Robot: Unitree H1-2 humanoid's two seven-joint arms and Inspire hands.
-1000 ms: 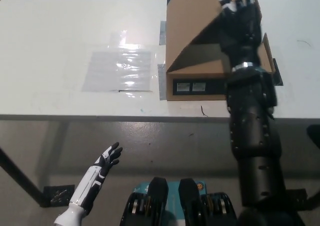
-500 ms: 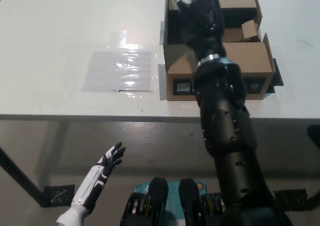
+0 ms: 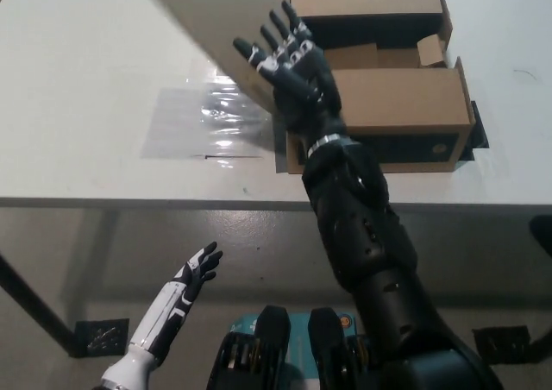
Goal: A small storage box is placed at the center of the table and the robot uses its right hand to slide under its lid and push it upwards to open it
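The white worktop (image 3: 103, 79) carries a cardboard storage box (image 3: 405, 105) at its right-centre, near the front edge, standing open. Its lid (image 3: 220, 19) is swung up and over to the box's left side, blurred. The black right hand (image 3: 289, 66) is raised against the lid, fingers (image 3: 267, 36) spread wide and holding nothing. A clear plastic sheet (image 3: 203, 122) lies flat left of the box. The white left hand (image 3: 197, 273) rests below the worktop edge, fingers loosely apart.

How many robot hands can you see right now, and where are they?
2. The black right hand is raised over the table, fingers spread, against the opened lid at the left edge of the cardboard box. The white left hand rests open below the table edge, lower left.
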